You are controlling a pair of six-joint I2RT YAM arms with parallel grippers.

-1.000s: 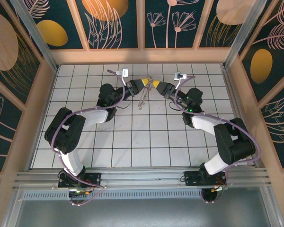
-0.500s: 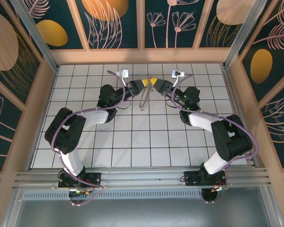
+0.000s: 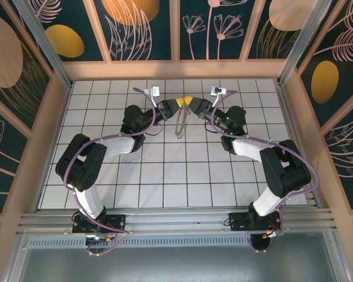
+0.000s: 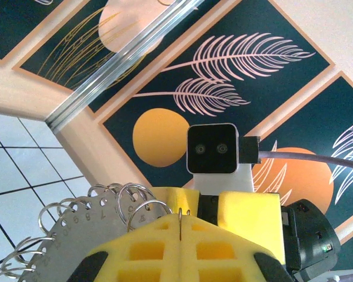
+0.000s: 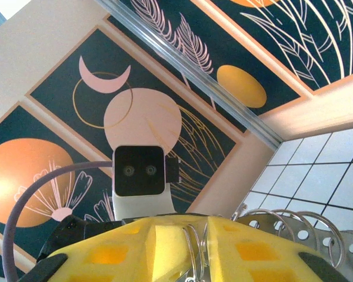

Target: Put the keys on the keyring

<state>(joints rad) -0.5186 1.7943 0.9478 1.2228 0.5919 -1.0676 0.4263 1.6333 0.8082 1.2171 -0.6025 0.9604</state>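
Keyring (image 3: 179, 124), stretched toward the near edge, clamped by left gripper (image 3: 180, 103), right gripper (image 3: 190, 103) hold unclear.

A: From where is the white-tiled table (image 3: 165, 170) seen?
B: From above and behind, steeply downward, far off.
A: And the wrists?
B: Set close, tilted upward, facing each other; dark floral wall panels (image 4: 241, 59) are shared.

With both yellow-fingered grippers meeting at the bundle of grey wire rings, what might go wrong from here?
The left gripper pinches only a thin grey wire loop at its fingertips, so it might slip free. Several grey wire rings sit inside the right gripper, so it may catch the wrong one. The two grippers' tips nearly touch and could collide.
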